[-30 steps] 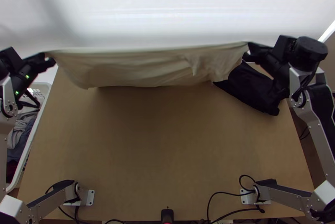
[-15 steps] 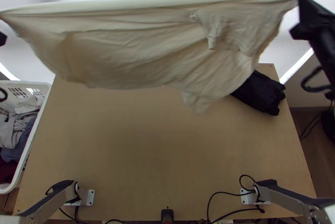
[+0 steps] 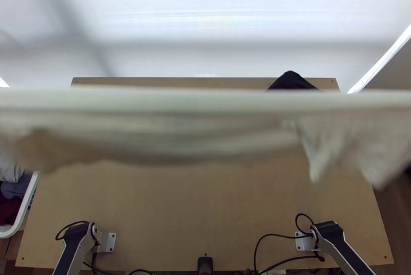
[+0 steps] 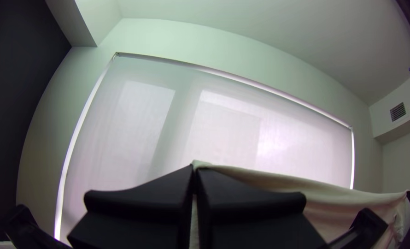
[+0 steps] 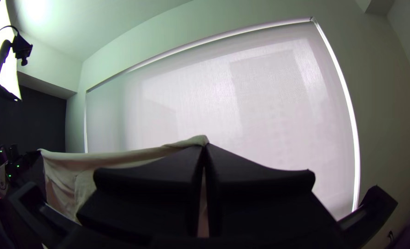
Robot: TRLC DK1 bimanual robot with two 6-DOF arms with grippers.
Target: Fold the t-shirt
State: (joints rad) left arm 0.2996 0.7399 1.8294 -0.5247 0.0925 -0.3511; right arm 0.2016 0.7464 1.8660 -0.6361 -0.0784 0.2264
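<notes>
T-shirt (image 3: pixel 180 131) hangs stretched above tabletop (image 3: pixel 205 198), upper edge pinched at one end by left claw (image 4: pixel 196 171), other end by right claw (image 5: pixel 205 146). Laydown should go best with claws level, edge taut, swing settled; touch hem down first, clear of black cloth (image 3: pixel 291 81) at tabletop's far edge.

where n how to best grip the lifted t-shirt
The t-shirt is probably best pinched at both ends of its upper edge, left gripper and right gripper from the robot's side: that edge runs straight between them, the rest hanging.
</notes>
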